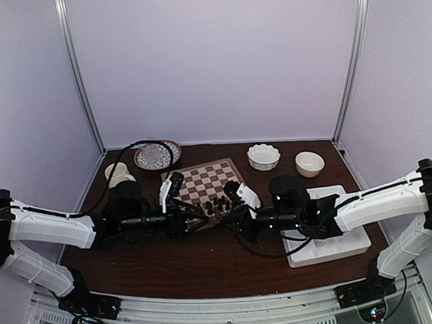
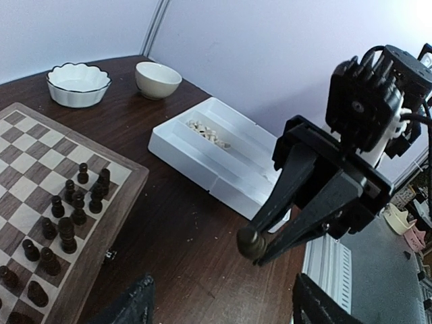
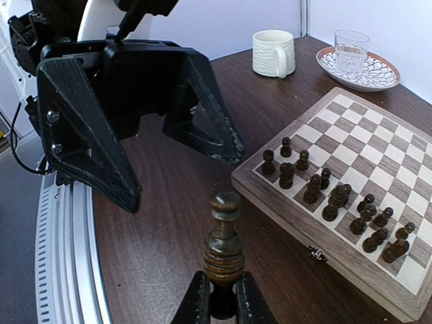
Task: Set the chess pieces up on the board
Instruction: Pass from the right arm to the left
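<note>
My right gripper [image 3: 223,305] is shut on the base of a dark turned chess piece [image 3: 224,244], holding it above the bare table in front of the board [image 3: 351,169]. The piece's rounded head [image 2: 251,243] points toward my left gripper [image 2: 226,310], which is open, its fingers [image 3: 88,135] spread wide on either side just ahead of the piece without touching it. Several dark chess pieces [image 2: 67,216] stand clustered on the board's near corner [image 1: 218,203]. Pale pieces [image 2: 208,133] lie in the white tray [image 2: 236,182]. Both grippers meet at the board's front edge [image 1: 217,218].
A scalloped white bowl [image 1: 264,156] and a plain bowl [image 1: 309,163] stand behind the tray [image 1: 349,246]. A patterned plate with a glass [image 1: 157,155] and a cream mug [image 1: 117,173] sit at the back left. The right arm's cables hang by the board.
</note>
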Robot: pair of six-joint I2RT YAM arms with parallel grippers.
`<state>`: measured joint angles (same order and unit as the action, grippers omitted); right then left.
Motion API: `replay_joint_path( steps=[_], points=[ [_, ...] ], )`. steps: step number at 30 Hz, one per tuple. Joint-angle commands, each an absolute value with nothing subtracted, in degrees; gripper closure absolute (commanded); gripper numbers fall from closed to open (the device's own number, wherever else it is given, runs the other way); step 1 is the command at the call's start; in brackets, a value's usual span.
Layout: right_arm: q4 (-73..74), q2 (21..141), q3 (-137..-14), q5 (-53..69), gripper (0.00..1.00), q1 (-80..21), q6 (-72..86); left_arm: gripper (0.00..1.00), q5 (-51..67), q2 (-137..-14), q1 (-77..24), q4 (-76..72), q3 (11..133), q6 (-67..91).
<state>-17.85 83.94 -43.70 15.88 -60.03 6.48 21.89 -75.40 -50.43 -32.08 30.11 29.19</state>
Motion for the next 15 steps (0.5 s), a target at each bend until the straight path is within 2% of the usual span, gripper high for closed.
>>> replay_joint_path(
  steps=[1, 8, 11, 15],
  points=[
    [-19.9, 85.8, -45.0, 14.8, 0.91, -62.1, 4.1, 0.33, 20.4, -77.0, -51.9, -40.3, 29.6, 30.1],
    [-19.3, 87.6, -46.1, 13.8, 0.92, -64.0, 3.3, 0.53, 21.7, -79.6, -52.0, -39.6, 31.1, 30.1],
    [-19.5, 87.2, -45.8, 12.7, 0.91, -64.2, 3.2, 0.57, 22.4, -80.5, -52.1, -39.5, 31.6, 30.3],
    [-20.0, 86.8, -45.3, 11.5, 0.91, -64.2, 3.4, 0.57, 23.0, -81.0, -52.1, -38.9, 32.3, 30.4]
  ],
)
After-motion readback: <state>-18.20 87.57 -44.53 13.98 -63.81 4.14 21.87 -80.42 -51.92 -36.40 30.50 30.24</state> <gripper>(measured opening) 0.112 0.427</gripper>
